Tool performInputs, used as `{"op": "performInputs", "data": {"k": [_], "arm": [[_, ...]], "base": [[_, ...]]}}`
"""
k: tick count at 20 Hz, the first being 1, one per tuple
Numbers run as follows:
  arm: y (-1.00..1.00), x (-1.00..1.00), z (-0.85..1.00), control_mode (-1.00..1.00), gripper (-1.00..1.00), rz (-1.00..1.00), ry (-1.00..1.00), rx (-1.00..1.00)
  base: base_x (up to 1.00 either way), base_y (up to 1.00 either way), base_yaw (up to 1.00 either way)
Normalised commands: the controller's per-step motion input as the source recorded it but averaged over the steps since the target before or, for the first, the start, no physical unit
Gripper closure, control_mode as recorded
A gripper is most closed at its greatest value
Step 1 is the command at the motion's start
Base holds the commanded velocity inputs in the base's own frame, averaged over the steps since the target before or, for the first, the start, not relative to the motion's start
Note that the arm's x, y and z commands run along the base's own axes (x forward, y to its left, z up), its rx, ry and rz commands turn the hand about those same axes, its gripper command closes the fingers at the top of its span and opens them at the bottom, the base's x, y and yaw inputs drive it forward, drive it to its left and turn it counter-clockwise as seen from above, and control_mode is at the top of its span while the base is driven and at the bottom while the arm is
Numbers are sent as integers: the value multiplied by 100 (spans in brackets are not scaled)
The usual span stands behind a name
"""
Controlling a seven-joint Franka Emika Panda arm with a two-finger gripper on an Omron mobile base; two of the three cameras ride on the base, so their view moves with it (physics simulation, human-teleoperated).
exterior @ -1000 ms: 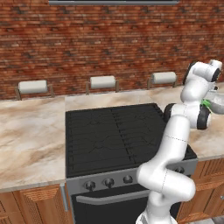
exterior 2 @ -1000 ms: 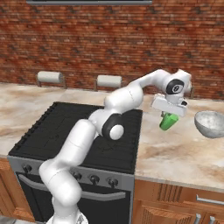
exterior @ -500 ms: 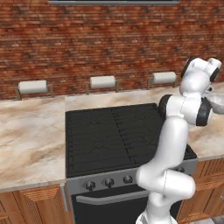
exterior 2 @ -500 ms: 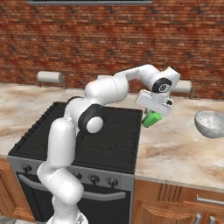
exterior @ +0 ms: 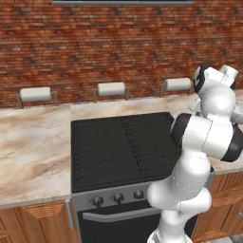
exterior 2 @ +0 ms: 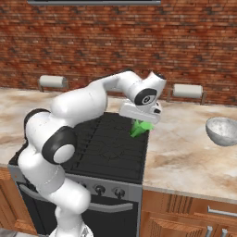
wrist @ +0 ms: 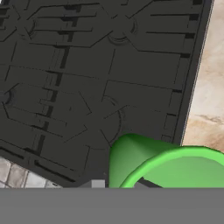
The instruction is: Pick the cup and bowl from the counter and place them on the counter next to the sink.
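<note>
Carrying the cup [exterior 2: 140,128] clamped in my jaws, I have swung away from the bowl [exterior 2: 223,131] over the last second; a moment ago the cup hung near the bowl above the marbled table [exterior 2: 185,152], and now it hangs over the right edge of the black stove top [exterior 2: 109,146]. That means the first pick is done and I am in transit, with the sink not in sight from here, so I judge the placing is a good way off. The bowl sits untouched on the table, well to the right of the stove top. From my hand camera the cup's green rim [wrist: 175,168] fills the lower corner, with grates beneath and the stove top's edge just beside it. Above the stove top nothing stands tall; paper towel rolls [exterior: 111,88] stay back against the brick wall.
</note>
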Motion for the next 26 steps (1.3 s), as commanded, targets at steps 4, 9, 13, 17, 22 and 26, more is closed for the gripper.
{"op": "performInputs", "data": {"k": [4,9,13,17,22,26], "arm": [[61,-52,62,-100,100,11,0,-18],[58,-43,14,-100,100,8,0,-14],[41,-32,0,-100,100,5,1,-4],[32,-7,0,-100,100,4,0,0],[46,-7,3,-100,100,2,0,0],[46,-25,24,-100,100,2,0,0]], "base": [[0,0,0],[0,0,0],[0,0,0],[0,0,0],[0,0,0],[0,0,0]]}}
